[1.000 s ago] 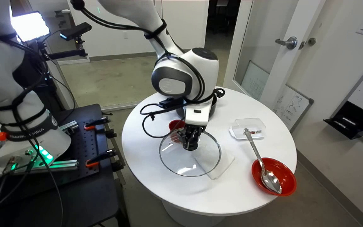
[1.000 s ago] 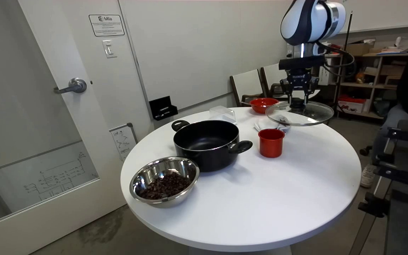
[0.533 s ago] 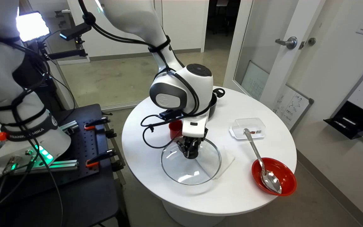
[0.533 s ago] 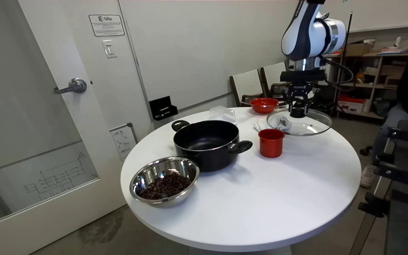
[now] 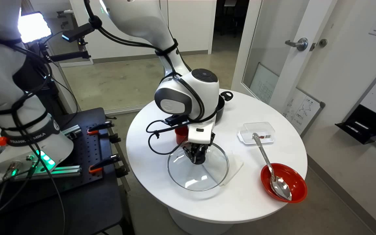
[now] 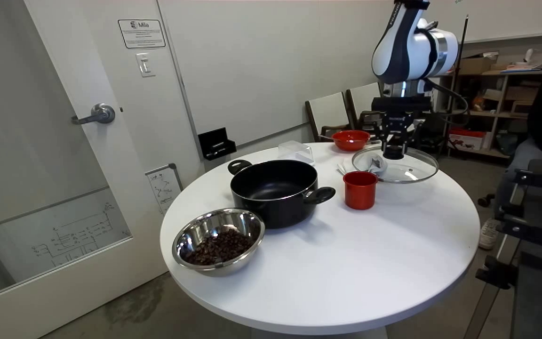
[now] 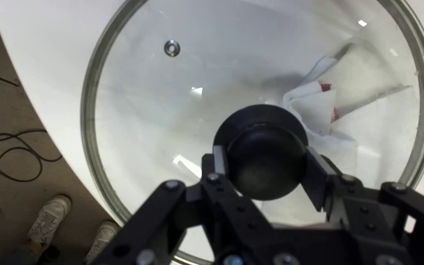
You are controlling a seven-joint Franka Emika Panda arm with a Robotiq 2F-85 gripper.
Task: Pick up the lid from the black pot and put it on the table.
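The clear glass lid (image 6: pixel 414 168) hangs nearly level, low over the white table (image 6: pixel 346 273), above a folded cloth. It also shows in an exterior view (image 5: pixel 188 178) and fills much of the wrist view (image 7: pixel 142 95). My gripper (image 7: pixel 265 162) is shut on the lid's dark knob, with a finger against each side. The gripper also shows in both exterior views (image 5: pixel 198 156) (image 6: pixel 394 148). I cannot tell whether the rim touches the cloth or table. The black pot (image 6: pixel 275 209) stands uncovered and empty; the arm partly hides it in an exterior view (image 5: pixel 220 109).
A red cup (image 6: pixel 360 193) stands close beside the lid. The white cloth (image 7: pixel 366 77) lies under it. A metal bowl of dark beans (image 6: pixel 219 268), a clear plastic box (image 5: pixel 256 132) and a red bowl with a spoon (image 5: pixel 294 181) are also on the table.
My gripper has lowered the lid toward the table over the last second. In the last half second they have moved only slightly. The pot, cup and bowls have not moved.
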